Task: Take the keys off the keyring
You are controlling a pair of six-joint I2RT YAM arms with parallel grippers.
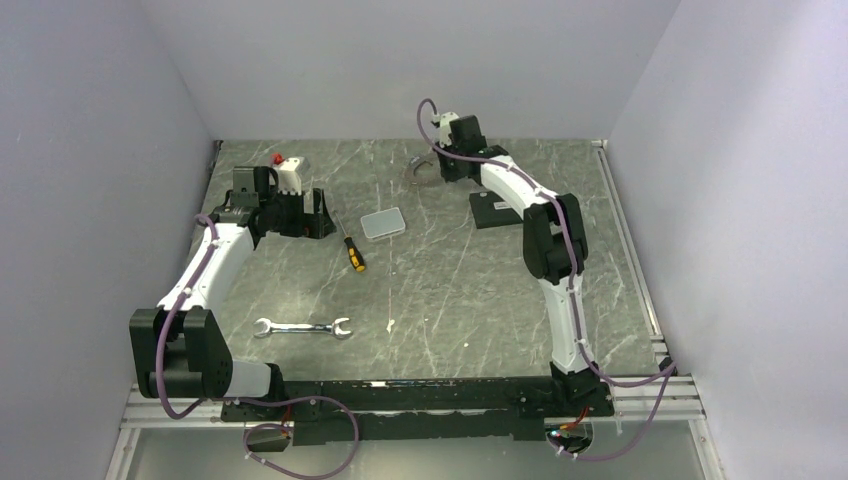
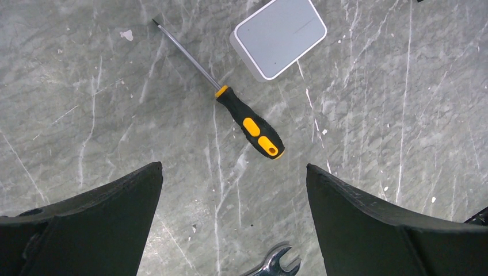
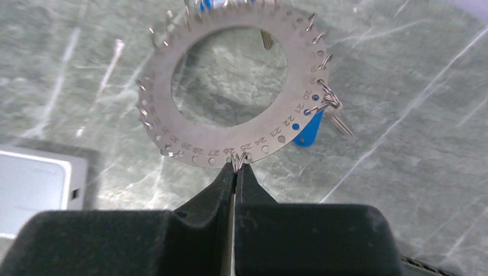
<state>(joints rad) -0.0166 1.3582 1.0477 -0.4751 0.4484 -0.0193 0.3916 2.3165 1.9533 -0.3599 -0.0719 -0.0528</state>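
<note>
Loose tools on a grey marbled tabletop (image 1: 460, 300).
Yellow-and-black-handled screwdriver (image 2: 250, 123) just beside a flat white rounded-corner box (image 2: 279, 35); silver open-ended wrench (image 1: 302, 328) nearer the front, well apart; flat black square plate (image 1: 493, 212) further right.

One keyring (image 3: 259, 141), one screwdriver (image 2: 247, 121) (one wrench (image 1: 302, 327)).

The left arm (image 1: 208, 267) and right arm (image 1: 506, 186) had white shells, black joints, purple cables (image 1: 354, 432), and the left gripper (image 2: 233, 172) black wedge fingers (image 2: 98, 224).

Setting: lab test cell. I am working inside plain pale walls (image 1: 100, 150), my arms (image 1: 560, 290) bolted to a rail (image 1: 420, 395) edging a marbled surface (image 1: 460, 300).
</note>
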